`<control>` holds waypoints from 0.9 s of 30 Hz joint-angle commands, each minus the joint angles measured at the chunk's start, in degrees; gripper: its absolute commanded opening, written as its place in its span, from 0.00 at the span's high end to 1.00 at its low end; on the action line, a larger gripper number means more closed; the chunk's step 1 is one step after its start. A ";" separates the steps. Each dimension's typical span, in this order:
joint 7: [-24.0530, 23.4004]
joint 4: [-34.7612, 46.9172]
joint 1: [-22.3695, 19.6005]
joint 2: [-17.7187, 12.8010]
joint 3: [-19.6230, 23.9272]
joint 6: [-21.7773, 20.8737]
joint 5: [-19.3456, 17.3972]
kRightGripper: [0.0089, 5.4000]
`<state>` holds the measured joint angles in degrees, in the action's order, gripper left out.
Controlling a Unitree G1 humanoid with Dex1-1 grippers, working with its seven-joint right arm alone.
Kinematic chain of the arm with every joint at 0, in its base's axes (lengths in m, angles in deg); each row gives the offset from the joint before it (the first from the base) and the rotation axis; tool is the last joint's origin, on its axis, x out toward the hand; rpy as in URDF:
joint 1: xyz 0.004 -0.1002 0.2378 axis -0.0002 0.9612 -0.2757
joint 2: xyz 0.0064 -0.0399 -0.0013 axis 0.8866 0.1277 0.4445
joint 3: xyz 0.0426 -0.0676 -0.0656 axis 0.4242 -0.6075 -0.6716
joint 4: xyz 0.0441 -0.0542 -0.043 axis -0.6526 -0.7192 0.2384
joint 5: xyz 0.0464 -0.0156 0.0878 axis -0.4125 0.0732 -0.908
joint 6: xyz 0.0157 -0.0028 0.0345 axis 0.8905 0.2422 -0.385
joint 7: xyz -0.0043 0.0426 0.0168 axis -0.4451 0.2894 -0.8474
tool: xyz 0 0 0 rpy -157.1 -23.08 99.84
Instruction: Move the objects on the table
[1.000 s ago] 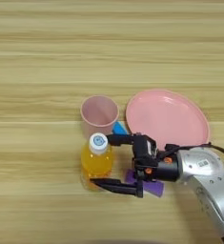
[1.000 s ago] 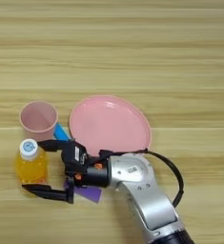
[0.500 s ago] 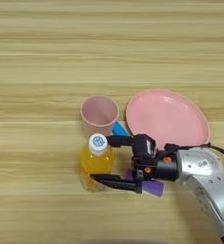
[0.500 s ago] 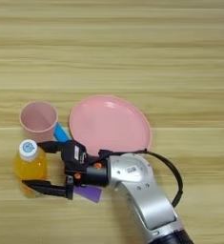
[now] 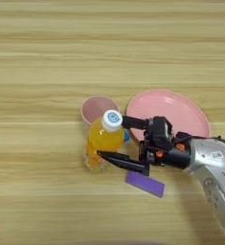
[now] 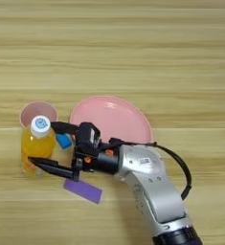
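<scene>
Bottle [image 5: 103, 141] leans between my gripper's [image 5: 113, 139] spread fingers, its left side free; block [image 5: 144, 183] lies just below.

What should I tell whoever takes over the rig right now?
Right gripper: fingers spread on either side of the orange bottle, one behind its neck, one in front of its lower body, holding it.
Bottle: held just above the table, leaning, just in front of the pink cup.
Purple block: flat on the table, below the gripper.
Pink plate: right of the cup, nothing on it.
A small blue thing shows between bottle and plate.
Done: gripper is placed around the bottle.
Left: move bottle and block.
</scene>
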<state>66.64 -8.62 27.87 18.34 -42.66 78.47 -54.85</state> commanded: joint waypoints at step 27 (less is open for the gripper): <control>-16.82 -5.76 -16.18 -2.00 21.98 2.89 -7.63 0.36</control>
<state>52.59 -15.08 17.58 18.63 -22.79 84.18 -63.81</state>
